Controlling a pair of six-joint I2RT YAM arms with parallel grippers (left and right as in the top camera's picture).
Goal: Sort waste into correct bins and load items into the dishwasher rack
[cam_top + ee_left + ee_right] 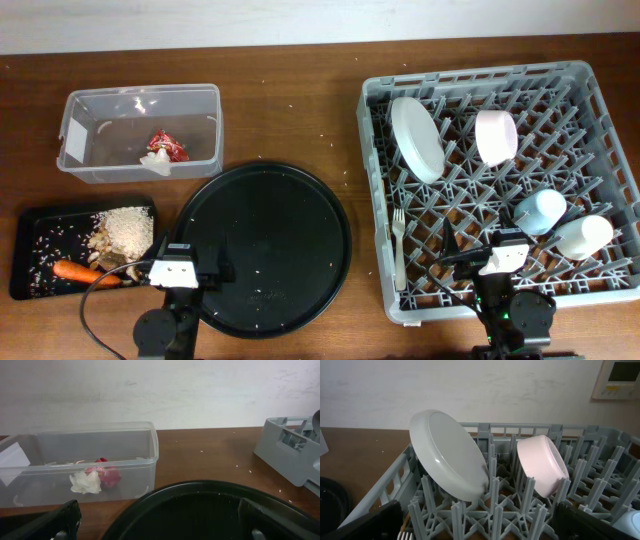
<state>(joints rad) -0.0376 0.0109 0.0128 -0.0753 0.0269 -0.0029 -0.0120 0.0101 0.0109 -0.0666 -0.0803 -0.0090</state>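
Observation:
The grey dishwasher rack (375, 200) at the right holds the plate (416, 139), pink bowl (496, 136), light-blue cup (540, 211), white cup (584, 236) and white fork (399, 250). The plate (451, 456) and bowl (543, 465) lean on pegs in the right wrist view. The clear tub (90, 165) holds the red wrapper (168, 145) and white tissue (156, 163), also seen in the left wrist view (105, 474). The black flat tray (30, 255) holds rice (128, 228), scraps and the carrot (85, 271). My left gripper (185, 272) is open and empty; my right gripper (498, 262) is open and empty over the rack's front.
A large round black tray (265, 245) lies in the middle, its left rim under my left gripper. Rice grains are scattered on the brown table. A white wall stands behind.

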